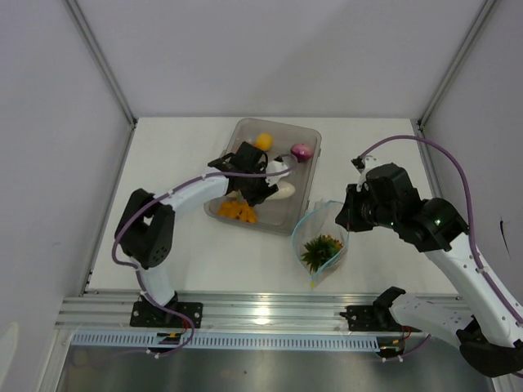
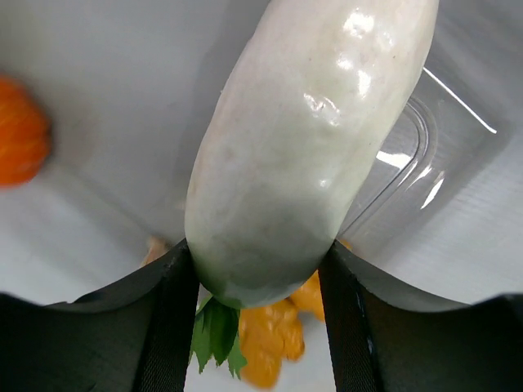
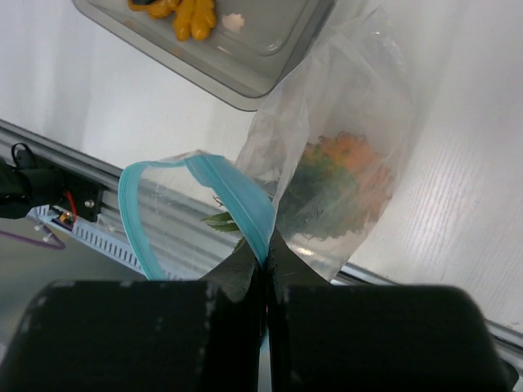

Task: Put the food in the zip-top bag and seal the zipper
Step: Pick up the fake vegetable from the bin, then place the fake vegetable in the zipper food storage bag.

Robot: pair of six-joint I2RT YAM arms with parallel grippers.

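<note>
In the left wrist view the white radish [image 2: 302, 139] filled most of the frame. Its far end was cut off at the top edge, and its near end sat clamped between the two black fingers [image 2: 172, 327] of the left pincer [image 2: 257, 269], which pressed on both flanks. Whether it was lifted clear of the tray floor could not be told. Behind it, a blurred orange pumpkin [image 2: 20, 131] was cropped by the left border. Orange bits [image 2: 270, 343] and a scrap of green leaf [image 2: 216, 331] showed only in the gap beneath the radish.

From above, the left arm's wrist hid much of the clear grey tray [image 1: 245, 131]. The yellow lemon [image 1: 263, 141] and purple onion [image 1: 301, 151] lay uncovered at its far end.

The right pincer [image 3: 263, 257] was clenched on the light blue zipper [image 3: 229, 188], its jaws meeting with the strip pinched between them. The zip-top bag [image 3: 343, 163] hung open just beside the tray's near corner. The green leafy sprig [image 1: 320, 251] lay inside it. Something orange also showed through the crinkled plastic, too smeared to identify.

The bench [image 1: 188, 245] was white and matte. Plain pale walls [image 1: 270, 57] enclosed it on three sides, and a ribbed metal rail [image 1: 261, 314] carried the arm bases along the near edge.
</note>
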